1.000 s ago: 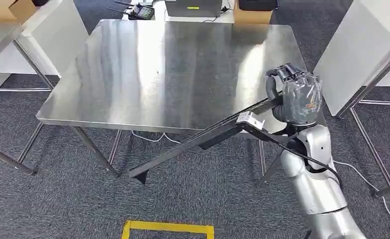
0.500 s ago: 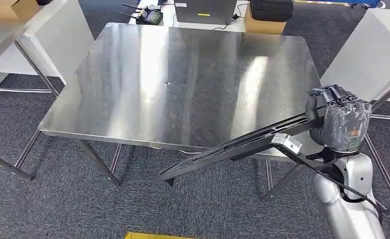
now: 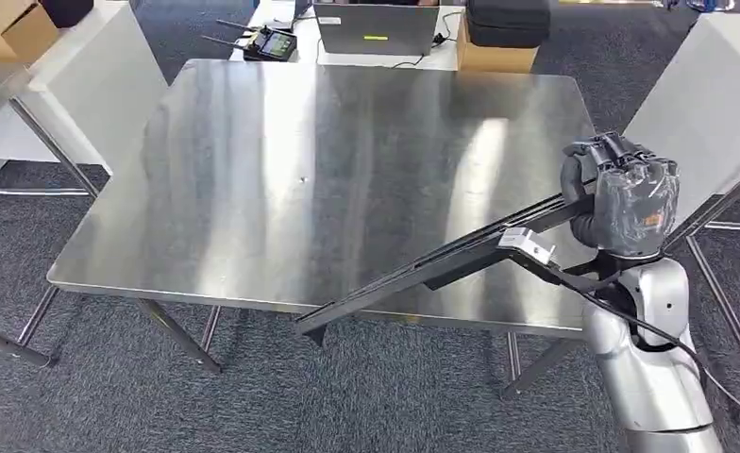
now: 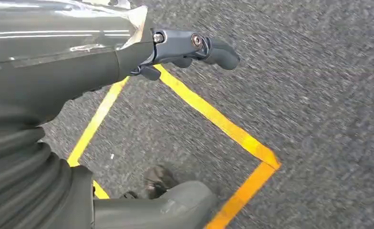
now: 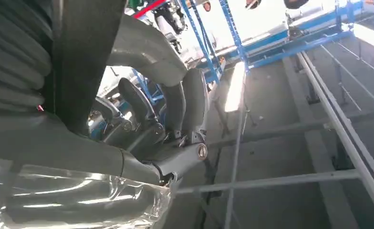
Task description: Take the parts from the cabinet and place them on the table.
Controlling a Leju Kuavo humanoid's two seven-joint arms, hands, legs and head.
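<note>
A: Head view first: the right hand [image 3: 621, 203] is wrapped around one end of the long black part [image 3: 442, 267], fingers curled closed on it. The part slants across the table's [image 3: 253, 189] near right corner, its free end hanging out past the near edge over the carpet [image 3: 395, 396].

B: So the risk is leverage?

A: I'd judge so. It is gripped at one end only, so the far end could sag or swing, clip the table's near edge, or twist in the grip and slide out.

B: And the part itself?

A: A thin, dark, rail-like strip. Rigid, by the look of it.

B: Left hand [image 4: 194, 45]?

A: It hangs over yellow floor tape [image 4: 213, 119], holding nothing; whether its fingers are spread or curled I cannot tell.
</note>
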